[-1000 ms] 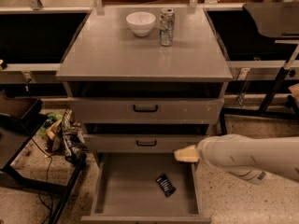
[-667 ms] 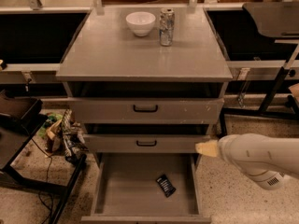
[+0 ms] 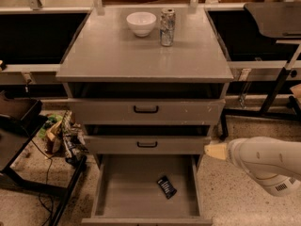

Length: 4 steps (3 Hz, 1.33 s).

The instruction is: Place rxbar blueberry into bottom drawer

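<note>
The rxbar blueberry (image 3: 166,187) is a small dark wrapped bar lying flat inside the bottom drawer (image 3: 109,192), right of the middle of its floor. The bottom drawer is pulled out wide and is the lowest of three grey drawers. My gripper (image 3: 214,150) shows as a tan tip on the white arm (image 3: 265,164), to the right of the cabinet at the height of the middle drawer. It is apart from the bar and holds nothing that I can see.
A white bowl (image 3: 141,23) and a silver drink can (image 3: 167,27) stand on the cabinet top (image 3: 117,55). The two upper drawers with black handles (image 3: 146,109) are slightly open. Clutter and a black stand (image 3: 28,140) sit on the floor at left. A table leg (image 3: 277,86) stands at right.
My arm has drawn back to the right, away from above the open bottom drawer. The bar lies in the same place in the drawer.
</note>
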Each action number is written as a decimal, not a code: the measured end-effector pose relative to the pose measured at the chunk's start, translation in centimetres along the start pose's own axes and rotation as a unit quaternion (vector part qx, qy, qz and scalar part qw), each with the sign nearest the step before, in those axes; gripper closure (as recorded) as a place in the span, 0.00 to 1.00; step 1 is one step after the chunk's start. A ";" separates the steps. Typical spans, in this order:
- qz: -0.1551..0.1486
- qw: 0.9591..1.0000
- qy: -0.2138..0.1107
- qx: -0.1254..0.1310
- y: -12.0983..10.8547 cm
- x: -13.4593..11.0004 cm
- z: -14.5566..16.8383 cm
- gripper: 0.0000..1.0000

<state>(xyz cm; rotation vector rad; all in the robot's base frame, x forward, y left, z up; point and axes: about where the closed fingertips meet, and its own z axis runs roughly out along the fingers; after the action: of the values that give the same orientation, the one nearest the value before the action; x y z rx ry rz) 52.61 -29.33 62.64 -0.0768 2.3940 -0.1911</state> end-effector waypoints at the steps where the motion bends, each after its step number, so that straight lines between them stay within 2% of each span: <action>1: -0.018 0.999 -0.021 0.030 -3.3 -1.0 -0.8 0.00; 2: -0.019 0.996 -0.066 0.062 -9.3 -3.6 -3.7 0.00; 3: -0.029 0.990 -0.111 0.080 -14.1 -7.6 -7.2 0.00; 4: -0.047 0.983 -0.150 0.091 -17.0 -12.0 -10.3 0.00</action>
<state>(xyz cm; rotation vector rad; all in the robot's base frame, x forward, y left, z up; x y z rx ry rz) 54.57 -43.66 80.85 -0.1248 2.0642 -0.4126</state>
